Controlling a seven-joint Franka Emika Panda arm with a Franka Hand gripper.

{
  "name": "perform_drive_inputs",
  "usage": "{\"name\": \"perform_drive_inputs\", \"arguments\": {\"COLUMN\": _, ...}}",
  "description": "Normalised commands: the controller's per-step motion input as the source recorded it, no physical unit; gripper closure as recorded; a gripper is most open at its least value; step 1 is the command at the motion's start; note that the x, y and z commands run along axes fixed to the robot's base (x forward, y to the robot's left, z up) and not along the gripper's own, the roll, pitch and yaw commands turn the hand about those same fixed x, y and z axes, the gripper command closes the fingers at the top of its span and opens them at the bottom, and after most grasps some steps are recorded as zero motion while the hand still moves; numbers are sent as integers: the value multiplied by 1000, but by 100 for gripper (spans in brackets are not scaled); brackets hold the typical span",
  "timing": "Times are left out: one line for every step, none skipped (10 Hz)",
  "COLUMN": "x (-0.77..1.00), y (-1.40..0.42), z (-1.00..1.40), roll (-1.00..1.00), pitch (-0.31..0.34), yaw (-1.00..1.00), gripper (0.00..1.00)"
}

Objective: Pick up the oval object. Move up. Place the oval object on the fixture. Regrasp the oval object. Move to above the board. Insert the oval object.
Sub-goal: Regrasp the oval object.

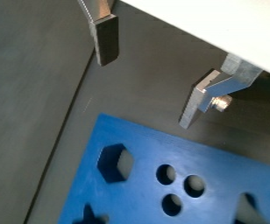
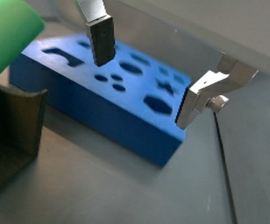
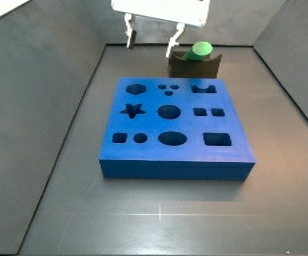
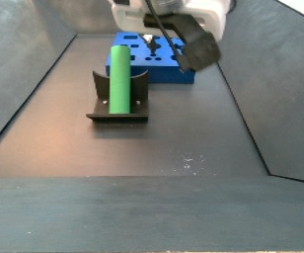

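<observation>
Oval object leaned in the fixture, long axis slanted, rounded end up; in a side view only its green top showed above the fixture, just beyond the board. Gripper hung above, near the fixture, jaws apart w/ nothing between them. Judged approx. halfway: pick, lift & placing looked done; regrasp, move over board & insertion left. Dark surface bare near cam.
</observation>
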Motion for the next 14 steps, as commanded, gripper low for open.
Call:
{"name": "perform_drive_inputs", "arguments": {"x": -59, "y": 6, "z": -5, "roll": 1000, "pitch": -172, "yaw": -935, "gripper": 0}}
{"name": "perform_drive_inputs", "arguments": {"x": -49, "y": 4, "z": 12, "roll": 1000, "pitch": -197, "yaw": -938, "gripper": 0}}
{"name": "perform_drive_inputs", "arguments": {"x": -44, "y": -10, "z": 6, "roll": 1000, "pitch": -212, "yaw": -939, "gripper": 0}}
{"name": "perform_drive_inputs", "arguments": {"x": -47, "y": -19, "z": 11, "roll": 1000, "pitch": -230, "yaw": -937, "gripper": 0}}
{"name": "perform_drive_inputs", "arguments": {"x": -48, "y": -15, "z": 11, "roll": 1000, "pitch": -237, "yaw": -939, "gripper": 0}}
{"name": "perform_drive_inputs", "arguments": {"x": -47, "y": -15, "z": 9, "roll": 1000, "pitch": -249, "yaw": -941, "gripper": 0}}
{"name": "perform_drive_inputs", "arguments": {"x": -46, "y": -13, "z": 9, "roll": 1000, "pitch": -251, "yaw": -943, "gripper": 0}}
{"name": "perform_drive_inputs", "arguments": {"x": -48, "y": -12, "z": 3, "roll": 1000, "pitch": -247, "yaw": -946, "gripper": 0}}
{"name": "perform_drive_inputs", "arguments": {"x": -43, "y": -11, "z": -2, "roll": 1000, "pitch": -239, "yaw": -953, "gripper": 0}}
{"name": "perform_drive_inputs", "arguments": {"x": -42, "y": -11, "z": -3, "roll": 1000, "pitch": -224, "yaw": -961, "gripper": 0}}
{"name": "perform_drive_inputs", "arguments": {"x": -45, "y": -7, "z": -3, "roll": 1000, "pitch": -202, "yaw": -971, "gripper": 0}}
{"name": "perform_drive_inputs", "arguments": {"x": -54, "y": -7, "z": 0, "roll": 1000, "pitch": -157, "yaw": -988, "gripper": 0}}
{"name": "perform_drive_inputs", "arguments": {"x": -54, "y": -6, "z": 9, "roll": 999, "pitch": -99, "yaw": -1000, "gripper": 0}}
{"name": "perform_drive_inputs", "arguments": {"x": -47, "y": -11, "z": 19, "roll": 984, "pitch": 20, "yaw": -1000, "gripper": 0}}
